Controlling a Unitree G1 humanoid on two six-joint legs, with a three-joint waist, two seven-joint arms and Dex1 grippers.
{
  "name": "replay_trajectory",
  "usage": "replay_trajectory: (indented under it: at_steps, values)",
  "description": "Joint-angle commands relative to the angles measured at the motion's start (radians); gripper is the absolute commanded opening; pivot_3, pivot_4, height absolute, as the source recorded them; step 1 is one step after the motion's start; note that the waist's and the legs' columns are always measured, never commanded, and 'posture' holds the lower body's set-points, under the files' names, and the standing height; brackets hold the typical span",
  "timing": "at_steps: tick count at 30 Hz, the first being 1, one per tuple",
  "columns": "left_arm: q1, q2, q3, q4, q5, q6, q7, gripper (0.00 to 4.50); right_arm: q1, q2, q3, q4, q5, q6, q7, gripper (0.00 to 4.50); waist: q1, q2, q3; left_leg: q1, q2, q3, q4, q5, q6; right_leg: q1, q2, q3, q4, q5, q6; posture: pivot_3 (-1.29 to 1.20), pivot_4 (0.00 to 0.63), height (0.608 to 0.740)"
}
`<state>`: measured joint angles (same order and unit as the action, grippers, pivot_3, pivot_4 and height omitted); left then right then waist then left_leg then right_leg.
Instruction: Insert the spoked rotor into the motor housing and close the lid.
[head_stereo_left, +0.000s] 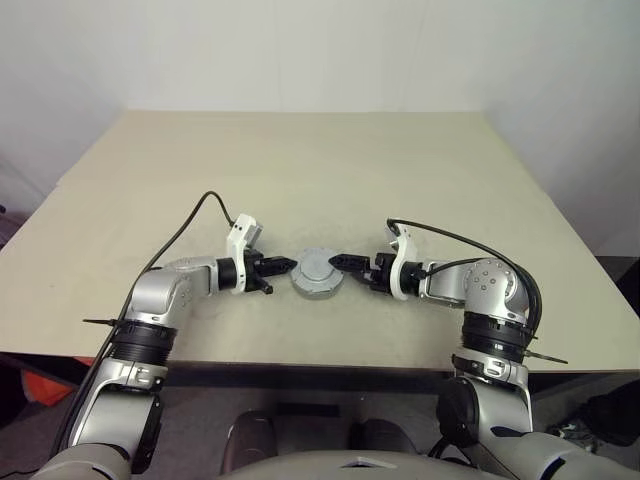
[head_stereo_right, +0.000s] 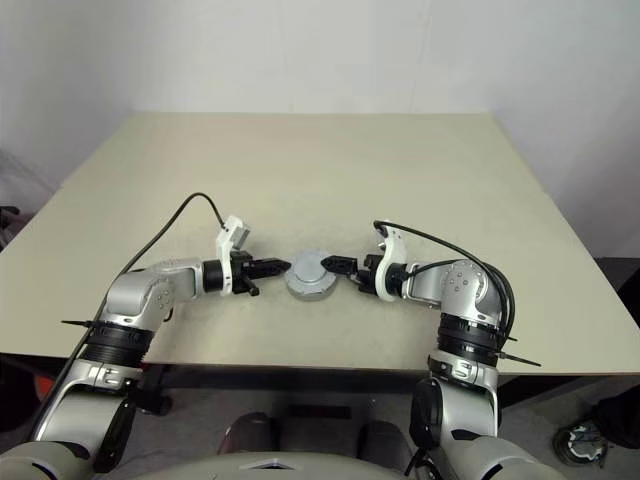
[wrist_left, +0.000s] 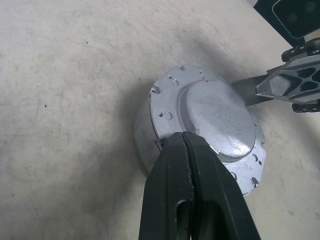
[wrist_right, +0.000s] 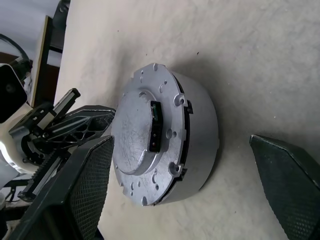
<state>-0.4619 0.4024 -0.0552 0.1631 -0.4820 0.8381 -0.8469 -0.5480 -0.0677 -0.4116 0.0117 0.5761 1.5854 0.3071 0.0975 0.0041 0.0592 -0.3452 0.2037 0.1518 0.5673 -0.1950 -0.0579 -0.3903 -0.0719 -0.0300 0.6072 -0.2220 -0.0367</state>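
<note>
**Lid sits on the housing as both grippers flank it**

From my remote station I see the motor housing (head_stereo_left: 316, 280) resting on the beige table (head_stereo_left: 320, 170), near the front edge and roughly midway between the two arms. The lid (wrist_left: 210, 117) lies flat on top of it, its light grey face showing a raised round centre, small holes and notches around the rim. In the right wrist view a thin dark seam runs between lid and housing wall, and a small dark slot with a greenish part inside marks the lid's face. I cannot see the spoked rotor, so I cannot tell where it lies.

My left gripper (head_stereo_left: 284, 266) reaches in from the left with its two black fingers (wrist_left: 192, 200) pressed together, holding nothing. Their tips sit at the lid's rim; whether they touch the metal I cannot tell.

My right gripper (head_stereo_left: 336, 261) comes in from the opposite side with its jaws spread wide. In its wrist view one textured finger (wrist_right: 87, 187) stands just beside the lid's face and the other (wrist_right: 287, 180) well clear on the housing's far side, so the assembly lies between them without being clamped.

A black cable loops from each wrist over the tabletop.
</note>
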Motion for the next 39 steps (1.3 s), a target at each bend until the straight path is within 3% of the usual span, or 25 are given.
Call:
replay_trajectory:
  at_steps: [1,7,14,17,22,30,39]
  values:
    - [0.002,0.019,0.004,-0.004,0.007,0.000,-0.002,0.00,0.000,0.033,0.016,0.022,0.063,0.029,-0.011,4.46,-0.001,0.000,0.000,0.000,0.000,0.000,-0.001,0.000,-0.001,0.000,0.000,0.000,0.000,0.000,0.000,0.00,0.000,0.740]
    - [-0.003,0.022,0.009,-0.004,0.006,-0.002,0.003,0.00,-0.048,0.106,-0.027,0.068,0.137,0.029,-0.046,4.46,-0.002,0.000,0.000,0.001,0.000,0.000,-0.005,0.003,-0.006,-0.001,0.001,0.000,0.001,0.000,0.000,0.00,0.000,0.740]
    - [-0.008,0.025,0.011,0.000,0.010,-0.004,0.007,0.00,-0.118,0.158,-0.081,0.155,0.075,-0.010,-0.096,4.46,-0.001,0.000,0.000,-0.001,0.000,0.000,-0.005,0.004,-0.007,-0.004,0.001,0.000,0.002,0.000,0.000,0.00,0.000,0.740]
    - [-0.010,0.025,0.013,0.003,0.012,-0.008,0.010,0.00,-0.110,0.156,-0.063,0.171,0.050,-0.024,-0.104,3.85,-0.001,0.000,0.000,-0.002,0.000,0.000,-0.005,0.004,-0.007,-0.004,0.001,0.000,0.002,0.001,0.000,0.00,0.000,0.740]
    - [-0.011,0.026,0.017,0.007,0.013,-0.012,0.012,0.00,-0.100,0.124,-0.018,0.171,0.027,-0.025,-0.092,2.25,-0.001,0.001,0.000,-0.002,0.000,-0.001,-0.005,0.004,-0.007,-0.005,0.001,0.000,0.002,0.002,0.002,0.00,0.000,0.740]
    - [-0.015,0.007,0.052,0.017,-0.003,-0.018,0.032,0.00,-0.108,0.122,-0.047,0.173,0.030,-0.046,-0.097,2.18,0.001,0.001,0.000,0.001,0.000,-0.001,-0.004,0.005,-0.008,-0.001,0.001,0.000,0.002,0.001,0.000,0.00,0.000,0.740]
    - [-0.060,-0.077,0.327,0.080,-0.194,0.088,0.162,0.00,-0.269,0.158,-0.335,0.293,0.114,-0.166,-0.187,2.18,0.001,0.000,0.000,-0.006,-0.001,-0.001,-0.001,0.005,-0.008,-0.008,0.001,0.000,0.006,0.001,0.000,0.00,0.000,0.740]
